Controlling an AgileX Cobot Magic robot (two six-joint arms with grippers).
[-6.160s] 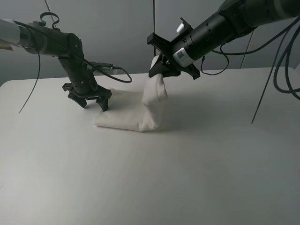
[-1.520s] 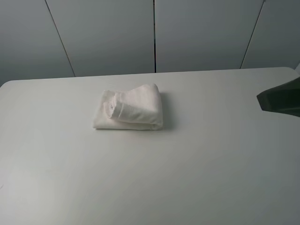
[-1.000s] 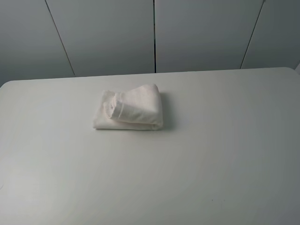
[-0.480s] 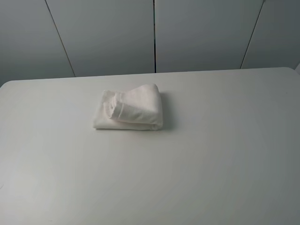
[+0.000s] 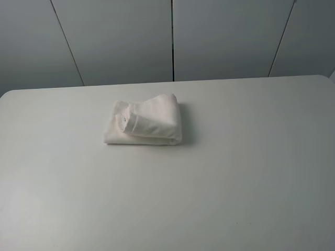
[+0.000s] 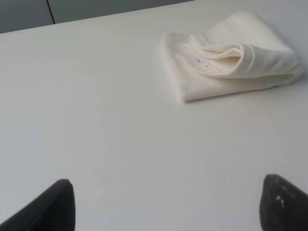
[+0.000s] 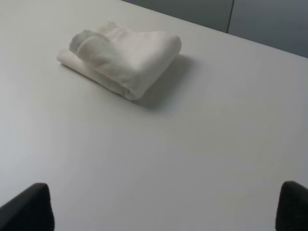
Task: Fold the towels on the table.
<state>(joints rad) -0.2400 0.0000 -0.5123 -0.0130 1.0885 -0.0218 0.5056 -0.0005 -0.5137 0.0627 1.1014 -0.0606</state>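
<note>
Towel (image 5: 144, 124): we see it folded, long axis across the table (image 5: 235, 183), label (image 6: 199, 61) leftward.
Left gripper (image 6: 166, 207): fingers apart, empty.
Right gripper (image 7: 166, 209): fingers apart, empty.
Surroundings: grey wall panels (image 5: 220, 36) behind.

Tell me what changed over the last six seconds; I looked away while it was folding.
The right gripper let go of the towel end it was lifting, and that end now lies folded over the rest. Both arms pulled back out of the high view; the left gripper and the right one hang open, well clear of the towel. The towel bundle has kept its spot on the table.
</note>
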